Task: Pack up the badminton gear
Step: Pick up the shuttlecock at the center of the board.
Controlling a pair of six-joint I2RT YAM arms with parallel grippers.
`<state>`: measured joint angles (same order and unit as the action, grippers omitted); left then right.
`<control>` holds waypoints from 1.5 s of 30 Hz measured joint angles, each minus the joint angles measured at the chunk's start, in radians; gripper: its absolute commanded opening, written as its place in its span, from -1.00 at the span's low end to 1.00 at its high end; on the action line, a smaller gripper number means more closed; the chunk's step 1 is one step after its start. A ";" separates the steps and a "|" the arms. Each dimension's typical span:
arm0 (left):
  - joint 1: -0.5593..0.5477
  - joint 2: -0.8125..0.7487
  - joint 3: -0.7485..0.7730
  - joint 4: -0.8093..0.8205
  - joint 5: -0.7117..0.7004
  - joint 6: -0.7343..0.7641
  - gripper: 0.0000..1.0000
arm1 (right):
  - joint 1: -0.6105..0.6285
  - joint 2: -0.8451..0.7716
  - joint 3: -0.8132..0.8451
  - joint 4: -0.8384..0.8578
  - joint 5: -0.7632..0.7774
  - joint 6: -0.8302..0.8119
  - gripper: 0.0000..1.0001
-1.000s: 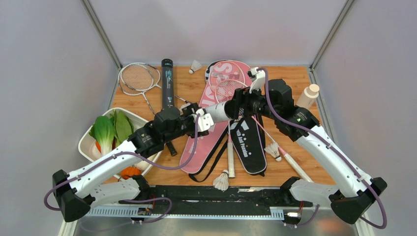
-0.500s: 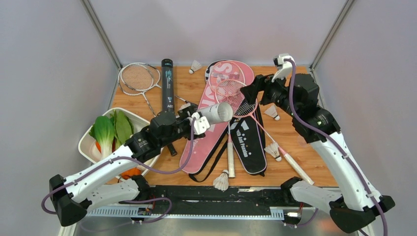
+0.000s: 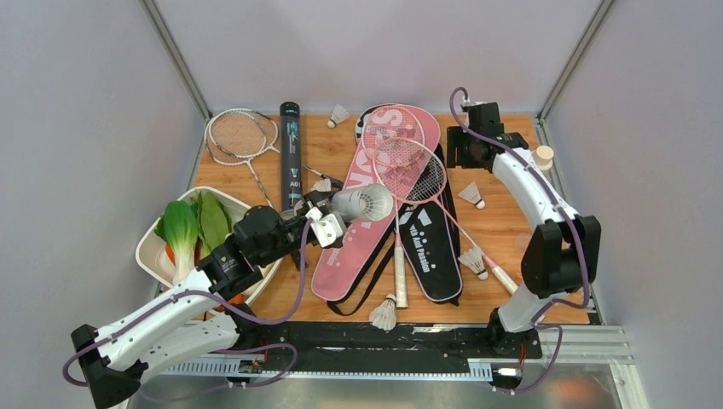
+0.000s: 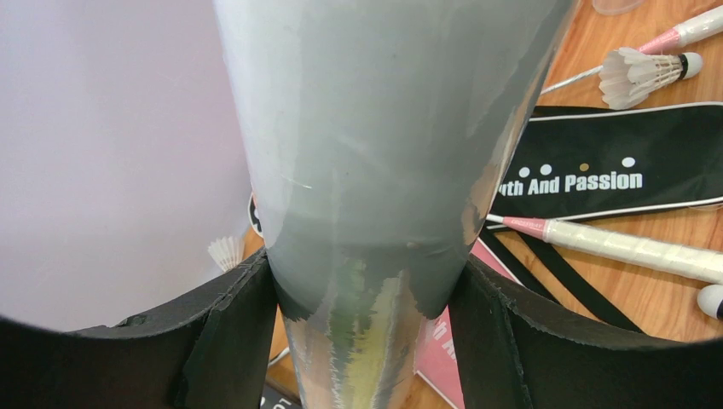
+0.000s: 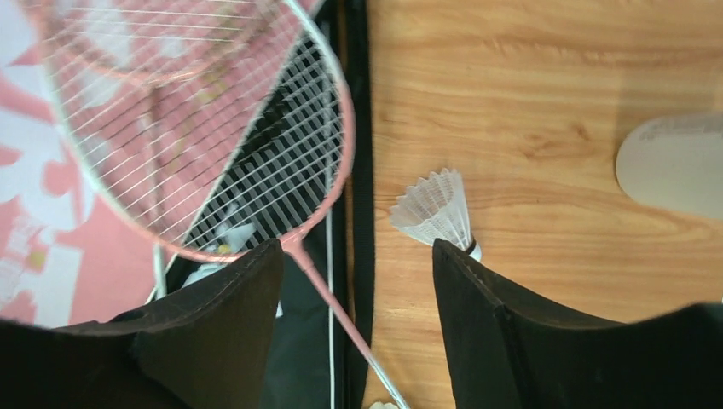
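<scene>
White arms (image 3: pixel 162 311) w/ blk joints (image 3: pixel 558 256), purple cables (image 3: pixel 300 273)

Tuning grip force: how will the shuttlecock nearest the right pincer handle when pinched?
That shuttlecock is probably light: thin feather skirt. Feathers likely bend or crush if squeezed. Lying on its side on the table, it may roll in an arc when nudged.

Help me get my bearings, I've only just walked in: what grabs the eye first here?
The left gripper clamps a silvery tube, raised at an angle above the pink racket bag mid-table. Beside it, two pink rackets lie crossed over it and a black bag. The open right gripper hangs above a shuttlecock on the bare wood to their right.
</scene>
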<state>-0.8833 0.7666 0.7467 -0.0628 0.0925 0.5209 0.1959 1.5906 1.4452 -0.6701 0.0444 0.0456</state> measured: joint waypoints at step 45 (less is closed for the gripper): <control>0.000 -0.018 -0.026 0.037 0.030 -0.022 -1.00 | 0.009 0.211 0.055 -0.227 0.519 0.655 -1.00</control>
<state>-0.8833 0.7483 0.7208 -0.0254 0.1223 0.4988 0.2047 1.8019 1.4998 -0.8967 0.5636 0.7002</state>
